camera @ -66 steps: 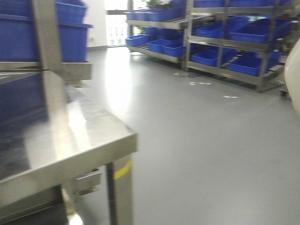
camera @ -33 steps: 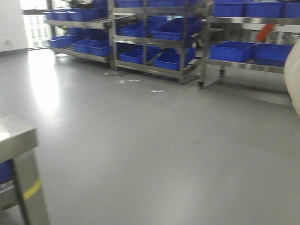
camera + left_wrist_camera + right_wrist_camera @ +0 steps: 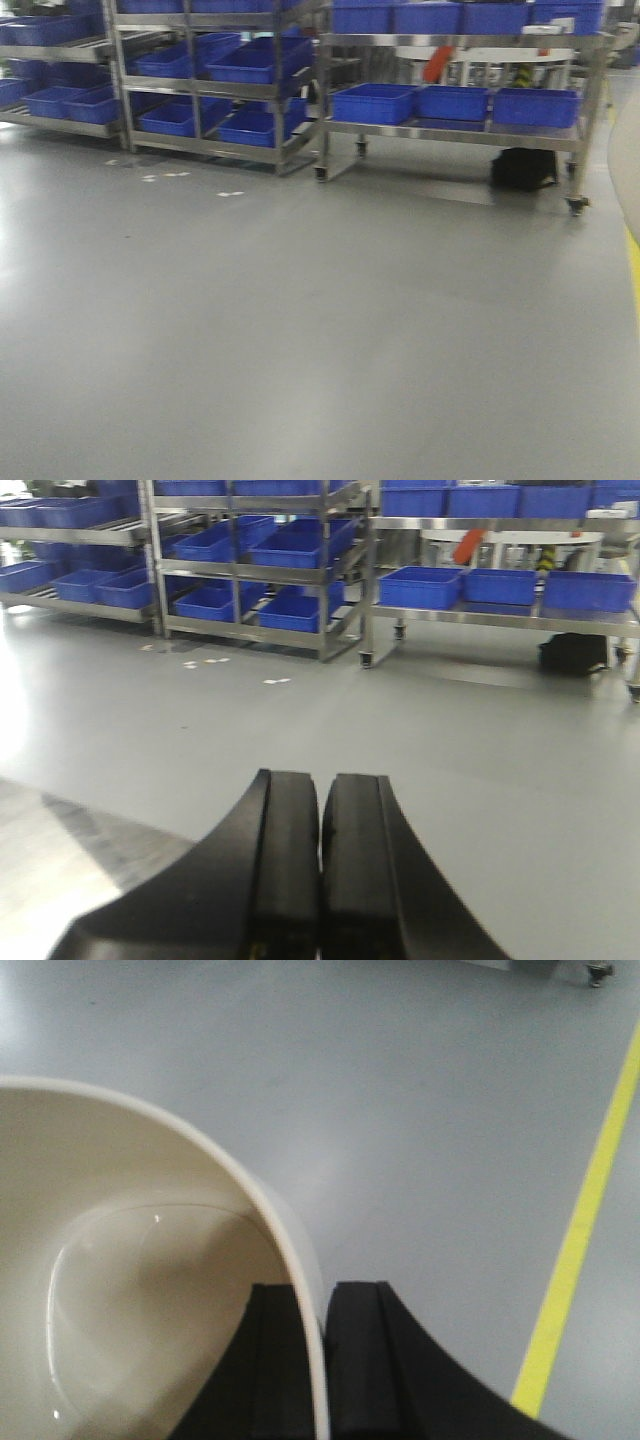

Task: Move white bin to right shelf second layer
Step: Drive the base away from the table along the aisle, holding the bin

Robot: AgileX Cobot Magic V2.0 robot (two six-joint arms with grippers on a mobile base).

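I am carrying the white bin [image 3: 150, 1290], my right pincer [image 3: 322, 1360] pinching its wall above the floor [image 3: 450, 1080]. My left pincer [image 3: 320, 820] is pressed together, empty. Next comes reaching the shelf, perhaps among those blurred racks [image 3: 450, 132].

My front camera looks level across the floor [image 3: 300, 350] at distant steel racks [image 3: 450, 132]. My left-wrist view shares them, over my left claw [image 3: 320, 780]. My right-wrist view stares down, close upon the white bin [image 3: 120, 1290].

Left pincer [image 3: 321, 780], right pincer [image 3: 323, 1292]: black, curved, seemingly matte.
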